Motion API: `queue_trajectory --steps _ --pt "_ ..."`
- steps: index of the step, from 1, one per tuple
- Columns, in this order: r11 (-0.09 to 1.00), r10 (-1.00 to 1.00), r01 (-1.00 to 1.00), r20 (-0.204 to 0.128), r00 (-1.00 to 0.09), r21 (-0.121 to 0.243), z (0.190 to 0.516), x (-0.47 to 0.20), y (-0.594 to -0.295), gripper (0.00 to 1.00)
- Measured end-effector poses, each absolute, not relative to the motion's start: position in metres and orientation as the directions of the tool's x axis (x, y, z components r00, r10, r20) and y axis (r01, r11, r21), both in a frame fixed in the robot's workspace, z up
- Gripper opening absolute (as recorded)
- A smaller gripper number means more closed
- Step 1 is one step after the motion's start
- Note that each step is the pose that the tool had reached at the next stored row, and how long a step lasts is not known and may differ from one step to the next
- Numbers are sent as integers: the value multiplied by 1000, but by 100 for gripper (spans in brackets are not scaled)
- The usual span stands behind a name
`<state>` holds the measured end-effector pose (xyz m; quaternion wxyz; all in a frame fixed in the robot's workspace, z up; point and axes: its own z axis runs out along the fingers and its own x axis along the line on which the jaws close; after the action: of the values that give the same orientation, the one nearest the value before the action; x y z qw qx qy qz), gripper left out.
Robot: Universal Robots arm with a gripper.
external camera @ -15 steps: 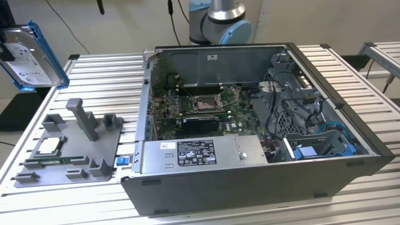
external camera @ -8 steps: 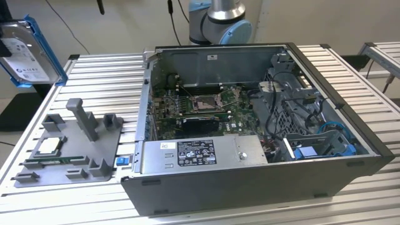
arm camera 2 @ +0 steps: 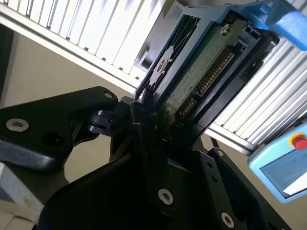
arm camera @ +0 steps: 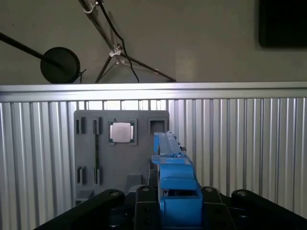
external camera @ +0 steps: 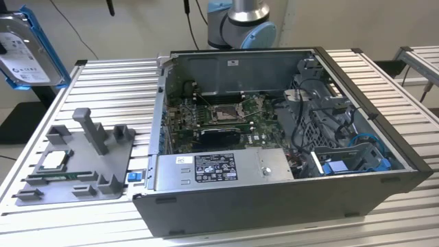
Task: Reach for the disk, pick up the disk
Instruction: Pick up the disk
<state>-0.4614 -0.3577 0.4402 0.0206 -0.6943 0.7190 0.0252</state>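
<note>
One disk [external camera: 26,49]: high up, squeezed tight in the gripper [arm camera 2: 168,124].
Grey tray [external camera: 103,164]: one silver chip [external camera: 55,160].
Computer case [external camera: 274,206]: one, open.

Disk [external camera: 29,51] cut off at exterior view's left edge.

A robot lab: an open computer case [external camera: 274,206] sits on a ribbed metal worktop [external camera: 110,77] beside a robot arm [external camera: 241,23].

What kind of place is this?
Probably a robotics lab bench for computer assembly: an open computer case lies on a slatted aluminium table, a grey tray of parts sits beside it, and a robot arm stands behind.
</note>
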Motion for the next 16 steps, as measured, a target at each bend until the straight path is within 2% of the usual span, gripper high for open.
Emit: queue_trajectory --steps 16 --pt "35 -997 -999 -65 -35 8 470 -461 -358 0"
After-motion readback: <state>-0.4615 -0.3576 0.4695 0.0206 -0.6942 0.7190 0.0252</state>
